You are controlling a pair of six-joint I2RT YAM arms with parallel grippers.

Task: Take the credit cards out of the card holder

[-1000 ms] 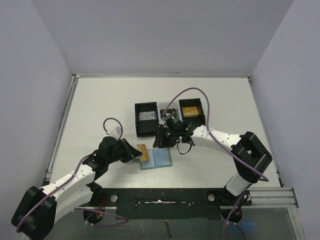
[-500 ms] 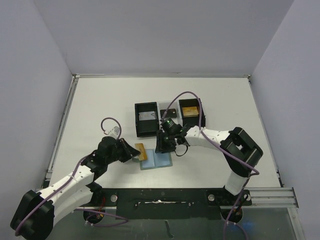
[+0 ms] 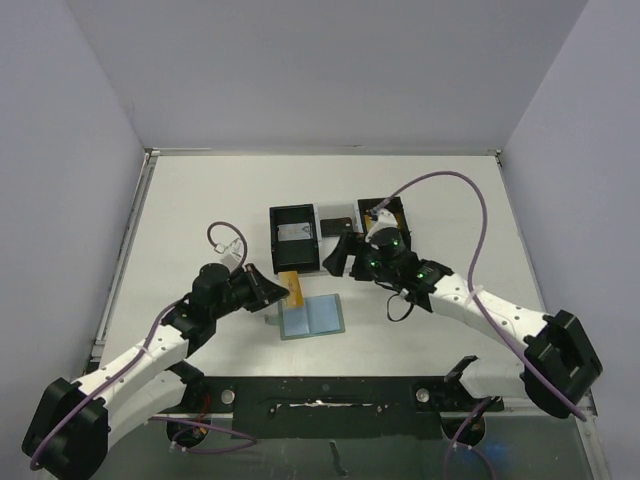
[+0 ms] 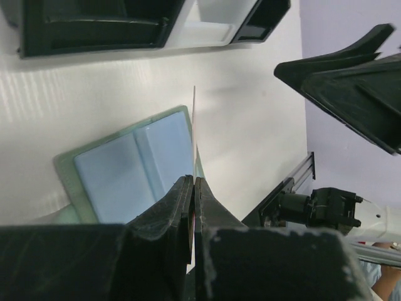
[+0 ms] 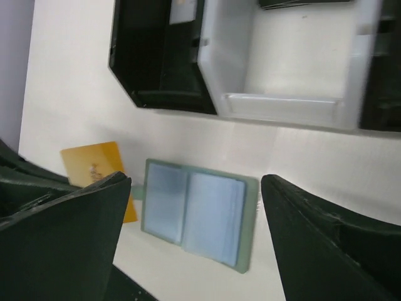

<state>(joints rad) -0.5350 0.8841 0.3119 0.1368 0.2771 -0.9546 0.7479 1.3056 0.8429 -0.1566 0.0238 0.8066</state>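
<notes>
The card holder (image 3: 313, 317) lies open on the table, sage-green rim around pale blue pockets, also under the right wrist camera (image 5: 195, 213). My left gripper (image 3: 277, 296) is shut on a gold-orange credit card (image 3: 292, 288), held clear of the holder's far left corner. In the left wrist view that card (image 4: 194, 122) shows edge-on between the closed jaws (image 4: 193, 188), above the holder (image 4: 135, 172). My right gripper (image 3: 345, 256) hangs open over the table behind the holder, holding nothing. Its fingers (image 5: 69, 238) frame the holder, with the gold card (image 5: 94, 164) at left.
Two black open-topped boxes stand behind the holder: the left box (image 3: 294, 238) holds a grey card, the right box (image 3: 397, 212) is partly hidden by my right arm. A dark card (image 3: 335, 224) lies between them. The table's near rail (image 3: 330, 392) runs below.
The right gripper left the holder's far edge, drew back toward the boxes and opened. The left gripper pulled the gold card out of the holder, away from the near edge.
</notes>
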